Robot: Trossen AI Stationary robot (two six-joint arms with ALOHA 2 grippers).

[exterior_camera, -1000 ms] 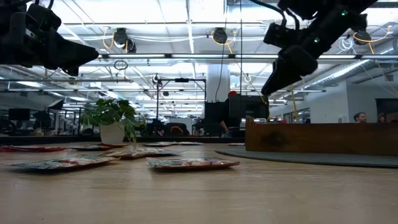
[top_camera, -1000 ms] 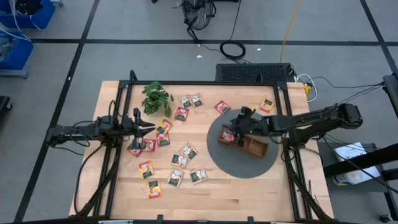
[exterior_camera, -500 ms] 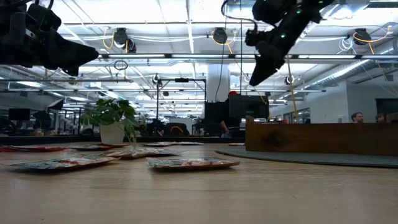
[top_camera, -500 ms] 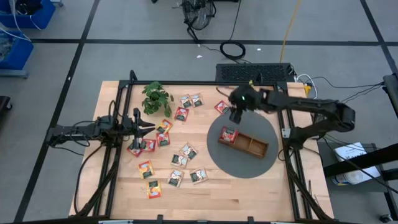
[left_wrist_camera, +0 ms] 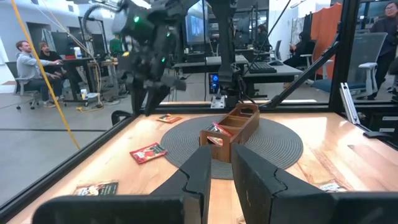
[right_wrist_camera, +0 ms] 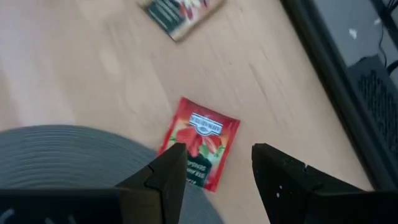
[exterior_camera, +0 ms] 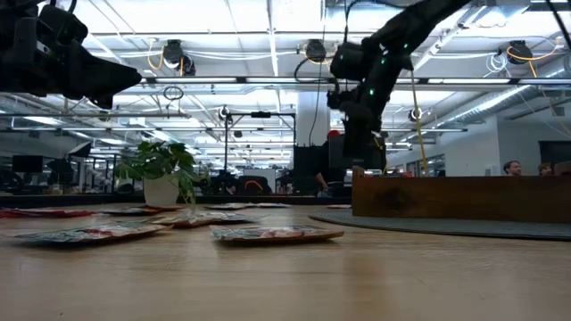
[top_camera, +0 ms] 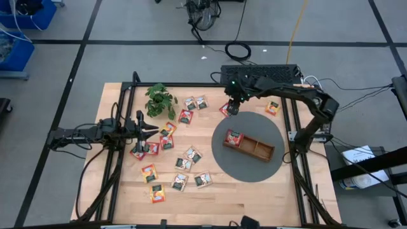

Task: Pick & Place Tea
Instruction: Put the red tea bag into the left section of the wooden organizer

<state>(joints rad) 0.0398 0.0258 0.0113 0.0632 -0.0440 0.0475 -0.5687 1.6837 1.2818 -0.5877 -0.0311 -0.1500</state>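
plant (top_camera: 160, 99) far-left | wooden tray (top_camera: 255, 147) on round grey mat (top_camera: 247, 166)

On the worktop (top_camera: 254, 197), the tray (top_camera: 249, 145) lies on a round mat (top_camera: 248, 168) at right, one sachet (top_camera: 233, 137) in its left compartment. Loose sachets (top_camera: 180, 182) spread left of it; the plant (top_camera: 159, 98) stands far left.

Dark jointed arms, seemingly green-lit wrist

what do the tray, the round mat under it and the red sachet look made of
Tray: likely wood, brown and matte, with faint grain in the low view. Round mat: apparently woven or ribbed grey fabric, with concentric ridges. Red sachet below the open right gripper: probably printed paper, flat with slight sheen.
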